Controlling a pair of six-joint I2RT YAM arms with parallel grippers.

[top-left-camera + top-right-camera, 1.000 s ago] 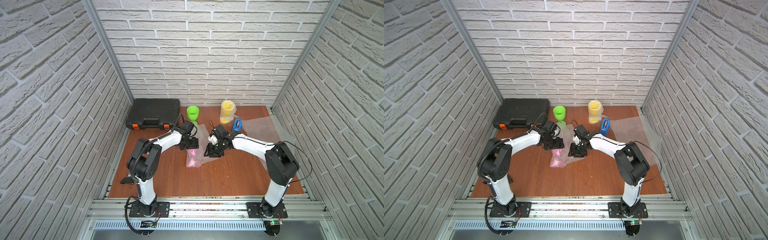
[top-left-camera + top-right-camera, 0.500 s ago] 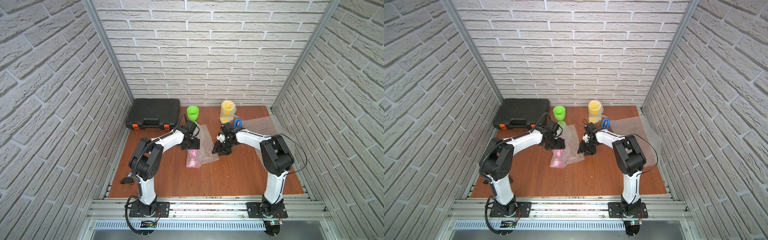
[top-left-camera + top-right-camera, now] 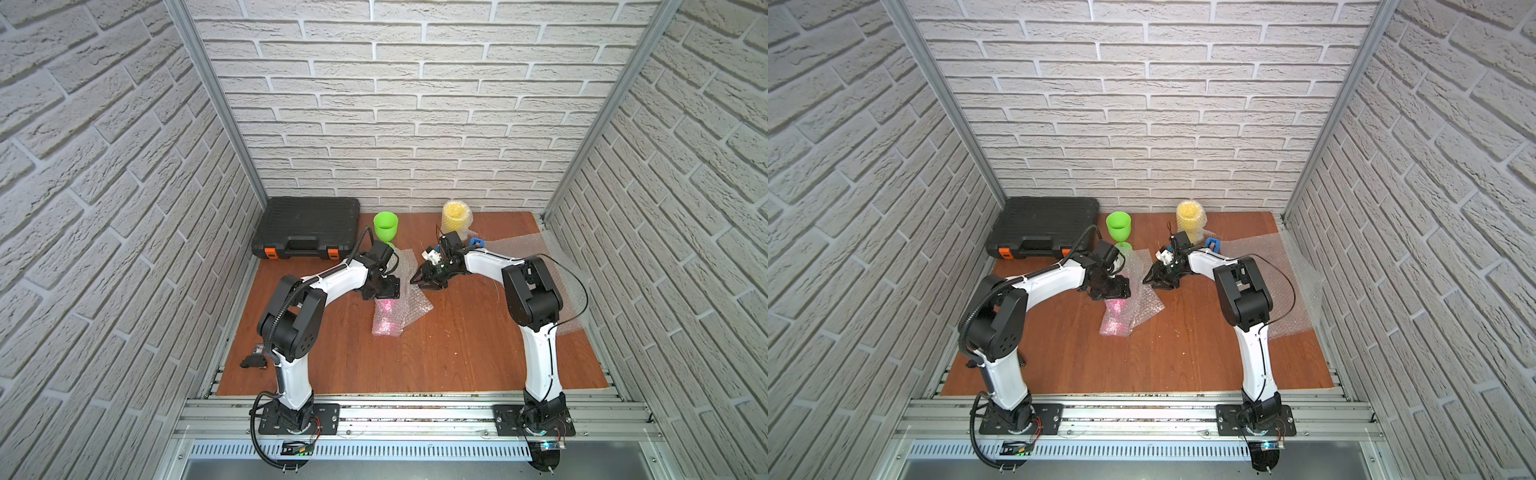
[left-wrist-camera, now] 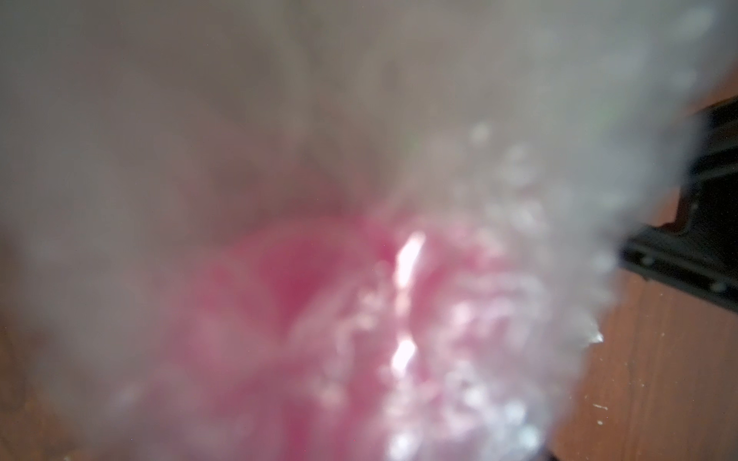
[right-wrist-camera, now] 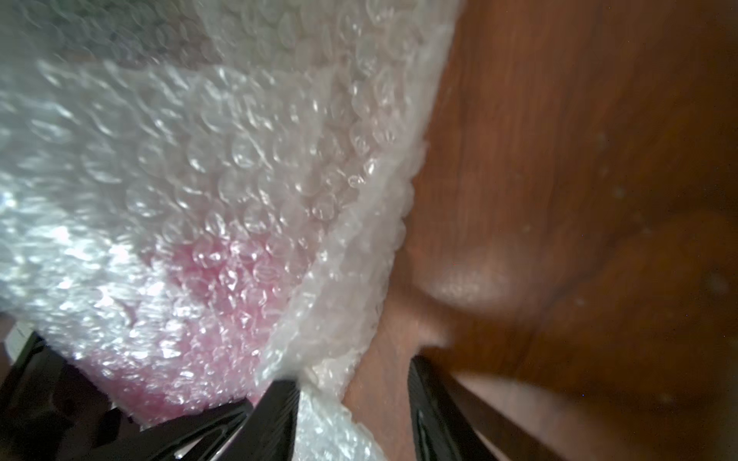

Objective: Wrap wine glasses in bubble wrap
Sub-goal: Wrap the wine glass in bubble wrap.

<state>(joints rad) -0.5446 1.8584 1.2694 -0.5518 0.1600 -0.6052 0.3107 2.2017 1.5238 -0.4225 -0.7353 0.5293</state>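
The pink wine glass point(image 3: 387, 316) lies on its side mid-table, rolled in bubble wrap point(image 3: 415, 305). My left gripper point(image 3: 384, 289) sits on its far end, part open over the wrapped glass; its wrist view is a blur of pink glass point(image 4: 303, 319) behind film, and the jaws are hidden. My right gripper point(image 3: 420, 279) is at the wrap's loose right edge and stands open, with a wrap flap point(image 5: 331, 423) against one finger point(image 5: 279, 415). The green wine glass point(image 3: 385, 226) stands bare at the back. The yellow wine glass point(image 3: 456, 216) stands wrapped.
A black tool case point(image 3: 307, 226) fills the back left corner. A blue tape dispenser point(image 3: 476, 242) sits behind my right wrist. Spare bubble wrap sheets point(image 3: 557, 266) cover the right side of the table. A small black object point(image 3: 253, 360) lies on the table near its front left corner.
My right arm's elbow has swung in toward the back, and its gripper has shifted farther back along the wrap's right edge. The left arm and the pink bundle have not moved.
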